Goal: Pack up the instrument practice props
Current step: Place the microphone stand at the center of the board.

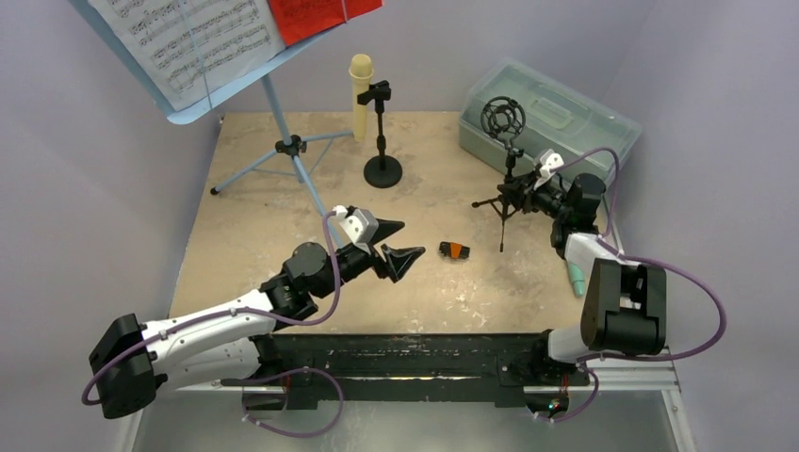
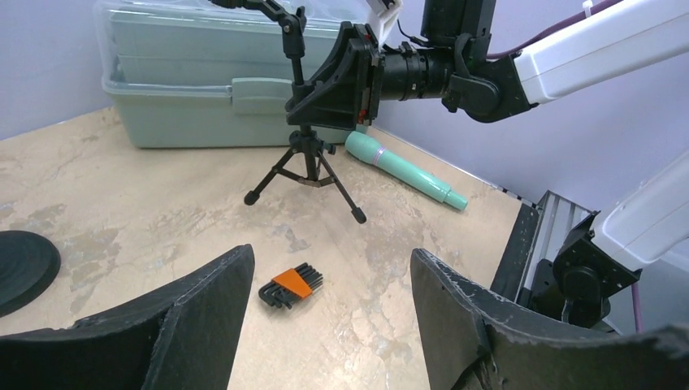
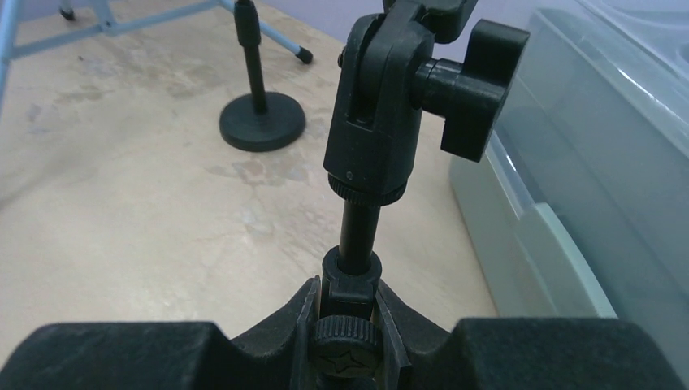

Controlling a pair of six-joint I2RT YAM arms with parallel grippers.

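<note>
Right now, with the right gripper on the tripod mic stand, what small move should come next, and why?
Probably opening the right gripper to let go of the stand. The right gripper is shut on the stem of the tripod mic stand, whose feet seem to rest on the table beside the grey-green case. The left gripper is open, holding nothing, so it could then help.

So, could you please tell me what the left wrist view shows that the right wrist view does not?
Only the left wrist view shows the teal toy microphone lying on the beige table, the small orange-and-black hex key set, and the black tripod mic stand with its feet spread. Only the right wrist view shows the tripod legs of the pale-blue music rack and the upright post of the round-based black mic stand. Both show the right gripper shut on the tripod stand's stem, and the translucent grey-green plastic case.
</note>
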